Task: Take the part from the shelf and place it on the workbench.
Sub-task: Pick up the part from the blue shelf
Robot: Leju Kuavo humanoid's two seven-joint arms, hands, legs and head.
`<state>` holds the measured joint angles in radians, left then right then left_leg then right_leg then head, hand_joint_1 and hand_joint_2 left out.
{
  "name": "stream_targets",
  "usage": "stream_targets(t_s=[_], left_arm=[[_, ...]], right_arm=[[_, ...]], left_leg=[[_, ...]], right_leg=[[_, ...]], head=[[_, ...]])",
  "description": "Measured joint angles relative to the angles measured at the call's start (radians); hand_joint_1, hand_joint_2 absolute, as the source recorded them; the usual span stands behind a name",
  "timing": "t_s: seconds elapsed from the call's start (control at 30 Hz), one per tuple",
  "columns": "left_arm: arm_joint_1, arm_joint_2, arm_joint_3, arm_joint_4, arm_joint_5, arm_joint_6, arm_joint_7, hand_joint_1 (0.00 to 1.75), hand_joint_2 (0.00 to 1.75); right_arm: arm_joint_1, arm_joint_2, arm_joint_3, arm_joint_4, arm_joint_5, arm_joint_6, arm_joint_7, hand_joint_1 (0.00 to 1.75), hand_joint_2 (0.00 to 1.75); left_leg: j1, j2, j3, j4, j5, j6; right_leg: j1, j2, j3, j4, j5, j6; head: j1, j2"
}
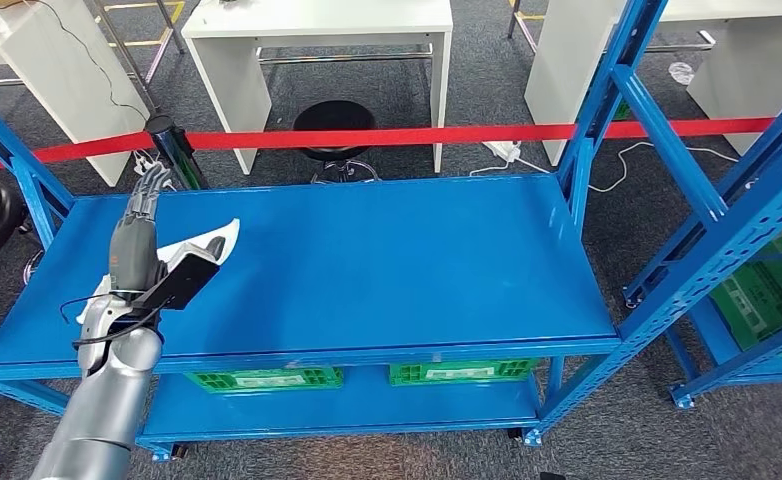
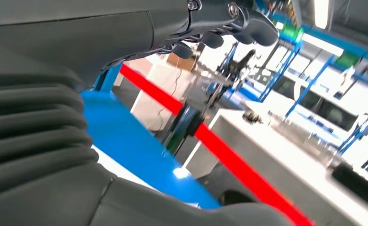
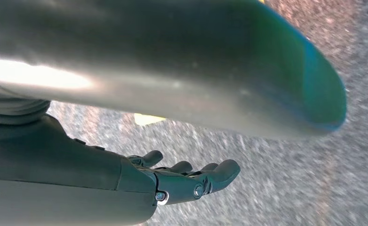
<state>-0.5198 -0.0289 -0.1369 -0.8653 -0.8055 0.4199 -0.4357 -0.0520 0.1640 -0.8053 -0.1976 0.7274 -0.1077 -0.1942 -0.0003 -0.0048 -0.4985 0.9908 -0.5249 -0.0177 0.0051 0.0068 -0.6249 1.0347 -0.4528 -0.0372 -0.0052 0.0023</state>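
Blue painted steel forms the wide flat shelf top seen from the head view, framed by blue perforated uprights at its far right corner. At the left side of this surface the left hand is seen at the end of the silver left arm, its dark fingers stretched forward and lying fairly straight above the shelf. A white, flat, pointed plastic part lies just beside the hand, on its right side, over the blue surface; whether it is gripped, merely touched or resting free on the shelf cannot be told, since a black wrist camera block covers the place where they meet. In the left wrist view the fingers are slightly curled with nothing visible between them, and a sliver of white is seen against the blue surface below the ribbed grey cover.

Two green plastic crates are stored on the lower level of the shelf. A red barrier tape is stretched behind the shelf, past a black post, a black round stool and white tables.

The right hand is seen in the right wrist view hanging over grey speckled carpet, its fingers loosely extended, apart, and holding nothing.
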Motion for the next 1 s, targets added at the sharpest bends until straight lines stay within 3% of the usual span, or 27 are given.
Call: stream_targets(t_s=[0.5, 0.83, 1.0], left_arm=[[-0.073, 0.022, -0.039, 0.305, -0.035, -0.009, -0.006, 0.0, 1.75], [-0.117, 0.036, -0.073, 0.412, -0.089, -0.089, 0.098, 0.0, 1.75], [-0.129, 0.044, -0.085, 0.44, -0.093, -0.097, 0.113, 0.0, 1.75]], right_arm=[[0.0, -0.011, 0.006, 0.0, 0.037, 0.029, 0.032, 0.0, 0.0], [0.0, -0.01, 0.006, 0.0, 0.027, 0.017, 0.014, 0.0, 0.0], [0.0, -0.01, 0.006, 0.0, 0.025, 0.014, 0.011, 0.0, 0.0]], left_leg=[[0.0, 0.0, 0.004, -0.001, 0.0, -0.005], [0.0, 0.0, 0.004, -0.001, 0.0, -0.005], [-0.001, 0.0, 0.004, -0.001, 0.0, -0.005]], right_leg=[[-0.003, 0.0, 0.006, -0.004, 0.002, 0.001], [-0.003, 0.0, 0.008, -0.006, 0.002, 0.002], [-0.003, 0.0, 0.008, -0.006, 0.002, 0.002]], head=[[0.0, 0.0], [0.0, 0.0], [0.0, 0.0]])
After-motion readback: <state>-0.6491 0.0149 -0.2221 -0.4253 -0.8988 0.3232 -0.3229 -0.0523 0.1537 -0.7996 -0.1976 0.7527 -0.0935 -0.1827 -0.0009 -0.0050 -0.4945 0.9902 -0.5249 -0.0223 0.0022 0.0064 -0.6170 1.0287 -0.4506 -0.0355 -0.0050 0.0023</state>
